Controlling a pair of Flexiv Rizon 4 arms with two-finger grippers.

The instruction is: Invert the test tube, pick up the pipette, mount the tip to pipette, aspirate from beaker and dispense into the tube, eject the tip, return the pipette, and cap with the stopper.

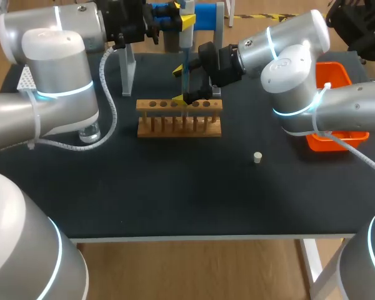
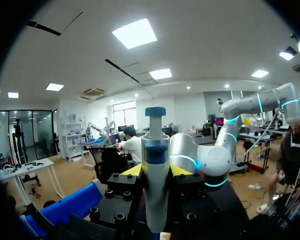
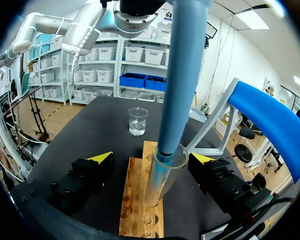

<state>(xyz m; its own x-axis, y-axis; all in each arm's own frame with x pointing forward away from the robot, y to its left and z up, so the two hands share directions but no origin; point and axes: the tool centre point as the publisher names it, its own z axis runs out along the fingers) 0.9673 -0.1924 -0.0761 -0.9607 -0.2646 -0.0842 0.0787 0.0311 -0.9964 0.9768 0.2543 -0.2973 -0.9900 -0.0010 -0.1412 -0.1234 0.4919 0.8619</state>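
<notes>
My left gripper (image 2: 156,172) is shut on the white-and-blue pipette (image 2: 155,165), holding it upright above the rack; it sits at the back of the table (image 1: 175,17). The pipette's long blue tip (image 3: 182,75) reaches down into the mouth of the glass test tube (image 3: 160,182), which stands upright in the wooden rack (image 3: 135,205). My right gripper (image 3: 152,157) is open wide, one finger on either side of the tube (image 1: 185,85) without touching it, low over the rack. The beaker (image 3: 138,121) stands to the left of the rack. The small stopper (image 1: 257,157) lies on the table.
An orange bin (image 1: 340,78) sits at the right edge, partly behind my right arm. The blue pipette stand (image 1: 206,15) is at the back, its grey leg (image 1: 128,69) left of the rack (image 1: 179,119). In the head view my left arm partly hides the beaker (image 1: 89,133).
</notes>
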